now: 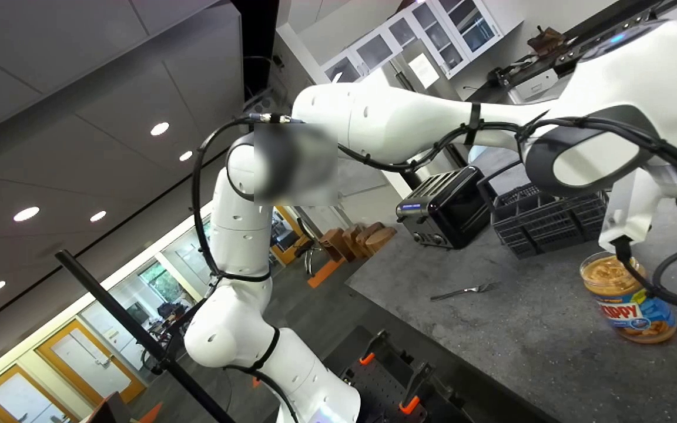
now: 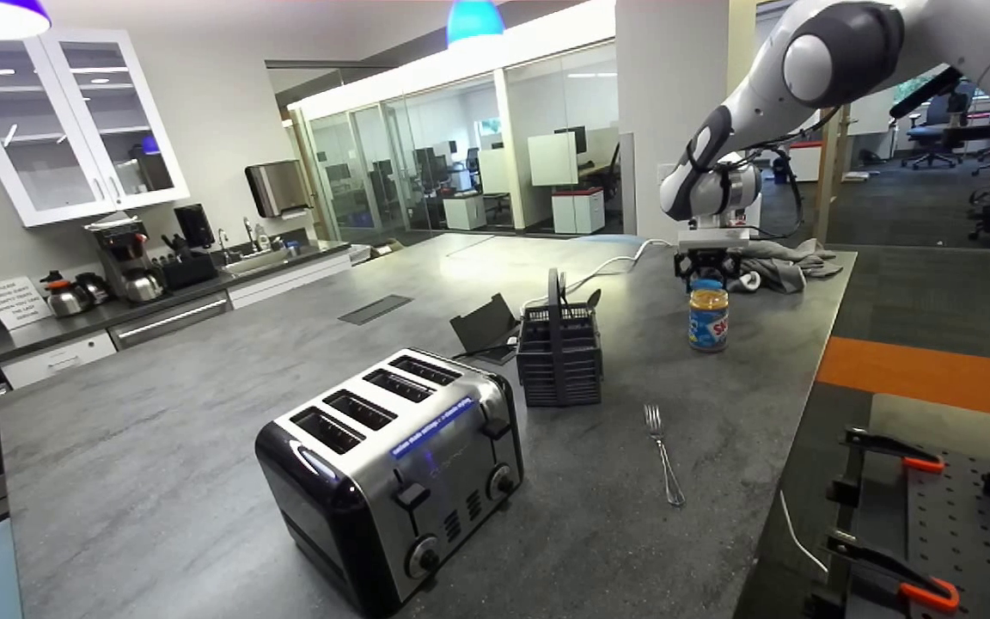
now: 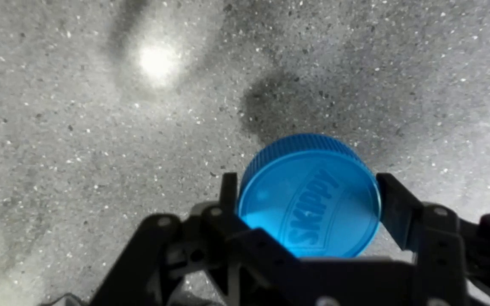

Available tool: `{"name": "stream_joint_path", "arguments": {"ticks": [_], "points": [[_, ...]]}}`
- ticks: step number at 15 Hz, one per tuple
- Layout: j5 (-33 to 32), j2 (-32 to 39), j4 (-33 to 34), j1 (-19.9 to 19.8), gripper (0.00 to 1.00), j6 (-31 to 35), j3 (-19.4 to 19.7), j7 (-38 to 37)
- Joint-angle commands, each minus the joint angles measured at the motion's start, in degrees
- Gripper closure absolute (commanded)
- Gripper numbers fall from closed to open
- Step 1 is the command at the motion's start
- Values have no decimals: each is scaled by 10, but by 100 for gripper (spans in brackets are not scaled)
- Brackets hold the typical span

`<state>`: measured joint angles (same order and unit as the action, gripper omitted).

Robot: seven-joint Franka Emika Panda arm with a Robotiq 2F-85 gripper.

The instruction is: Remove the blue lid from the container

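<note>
The container, a jar with a blue and red label, stands upright on the grey counter in both exterior views (image 1: 635,308) (image 2: 708,323). Its mouth looks open, with tan contents showing. The blue lid (image 3: 309,204) lies top up between the two black fingers of my gripper (image 3: 306,182) in the wrist view. The fingers are closed against its sides, and only speckled counter shows around it. In an exterior view my gripper (image 2: 708,265) is just behind the jar, with the lid (image 2: 706,284) at its fingertips. Elsewhere the fingers and lid are outside the frame.
A black basket (image 2: 559,365) (image 1: 550,226) stands near the jar. A fork (image 2: 663,456) (image 1: 465,291) lies on the counter, and a toaster (image 2: 392,473) (image 1: 444,205) stands further off. A grey cloth (image 2: 791,266) lies behind my gripper near the counter edge.
</note>
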<state>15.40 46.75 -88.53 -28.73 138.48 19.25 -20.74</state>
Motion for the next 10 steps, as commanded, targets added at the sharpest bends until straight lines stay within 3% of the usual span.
{"name": "stream_joint_path", "arguments": {"ticks": [1, 2, 3, 5, 10], "points": [[19, 45, 73, -25, 45, -55, -12, -20], [20, 51, 83, -27, 45, -63, -12, -21], [22, 57, 92, -29, 5, -67, -13, -22], [22, 59, 102, -31, 0, -75, -15, -22], [24, 1, 64, -23, 0, -79, -20, -7]]}}
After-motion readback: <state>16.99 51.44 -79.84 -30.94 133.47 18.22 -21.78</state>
